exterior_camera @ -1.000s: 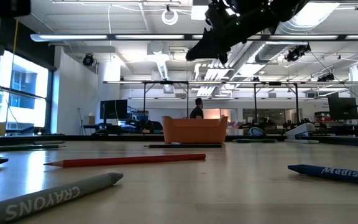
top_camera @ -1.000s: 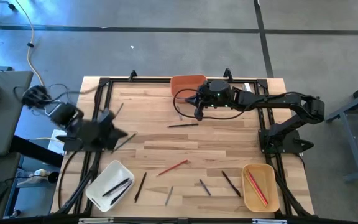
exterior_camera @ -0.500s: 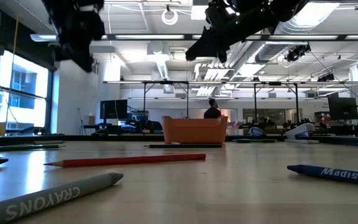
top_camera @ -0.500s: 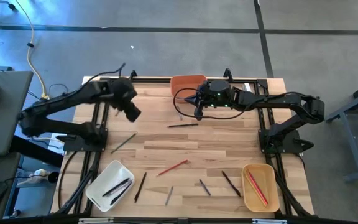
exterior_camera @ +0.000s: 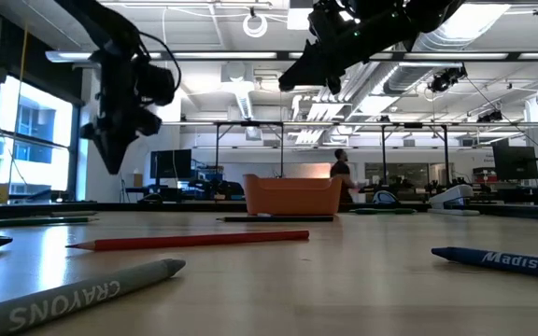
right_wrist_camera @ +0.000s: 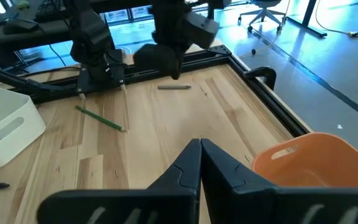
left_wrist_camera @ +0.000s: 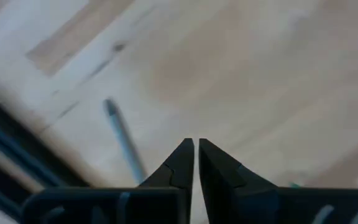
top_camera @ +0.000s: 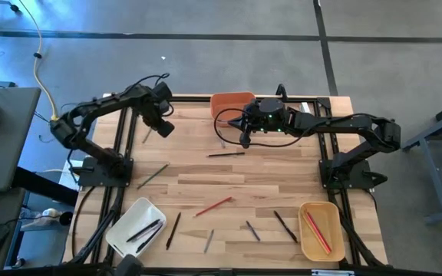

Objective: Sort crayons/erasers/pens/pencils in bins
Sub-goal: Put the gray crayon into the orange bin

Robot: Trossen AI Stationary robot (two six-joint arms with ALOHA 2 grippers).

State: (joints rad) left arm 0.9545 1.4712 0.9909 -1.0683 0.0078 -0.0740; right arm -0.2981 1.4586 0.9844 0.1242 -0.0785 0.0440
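Observation:
Thin sticks lie flat on the wooden table: a black one (top_camera: 225, 154), a green one (top_camera: 152, 175), a red pencil (top_camera: 213, 206), and more near the front edge. My left gripper (top_camera: 162, 127) points down over the far left corner, shut and empty. It hangs above the wood beside a grey stick (left_wrist_camera: 123, 143). My right gripper (top_camera: 245, 140) is shut and empty, raised just in front of the orange bin (top_camera: 232, 103). The white bin (top_camera: 136, 228) holds black sticks, and the tan bin (top_camera: 319, 228) holds red ones.
A black metal frame (top_camera: 129, 115) runs along the table's edges, close to my left gripper. In the low view a grey crayon (exterior_camera: 82, 294) and a blue crayon (exterior_camera: 507, 261) lie near the front edge. Bare wood shows at the table's middle. A person walks far behind the table.
My left arm has swung from the table's left edge toward the far left corner. Its gripper has come down and tipped until it points at the wood. My right arm has kept still.

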